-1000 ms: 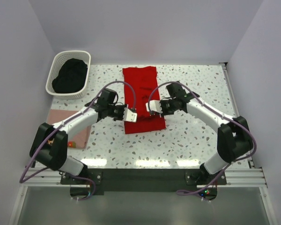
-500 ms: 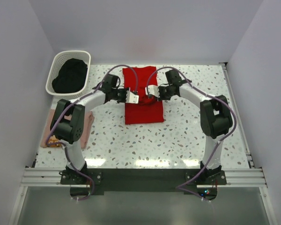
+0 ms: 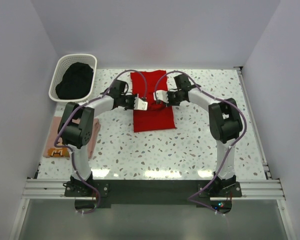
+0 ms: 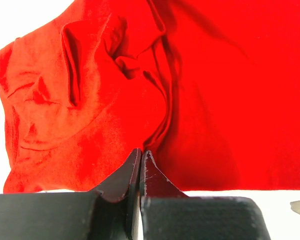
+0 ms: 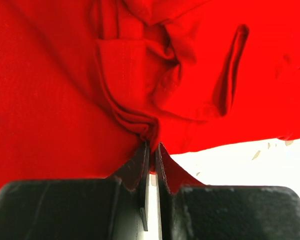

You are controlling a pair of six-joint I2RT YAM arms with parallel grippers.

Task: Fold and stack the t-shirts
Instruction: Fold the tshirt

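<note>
The bright red t-shirt (image 3: 152, 120) lies as a long strip in the middle of the table, with a raised bunch of cloth near its centre. My left gripper (image 3: 144, 105) comes in from the left and is shut, pinching a fold of the red t-shirt (image 4: 215, 100) at its tips (image 4: 141, 151). From the right, my right gripper (image 3: 158, 101) is shut on a gathered wad of the red t-shirt (image 5: 50, 100), with cloth showing between its tips (image 5: 152, 145). The two grippers sit close together above the shirt. The pale pink t-shirt (image 3: 52, 140) lies at the table's left edge, partly hidden by my left arm.
A white basket (image 3: 54, 86) holding a dark cloth (image 3: 74, 80) stands at the back left corner. White walls close the table in on the left, back and right. Bare speckled tabletop (image 3: 210, 135) lies to the right of the red t-shirt.
Both grippers have moved toward the back of the table, carrying the red t-shirt's near part over itself. Its near edge now lies farther back. Both arms stretch out more.
</note>
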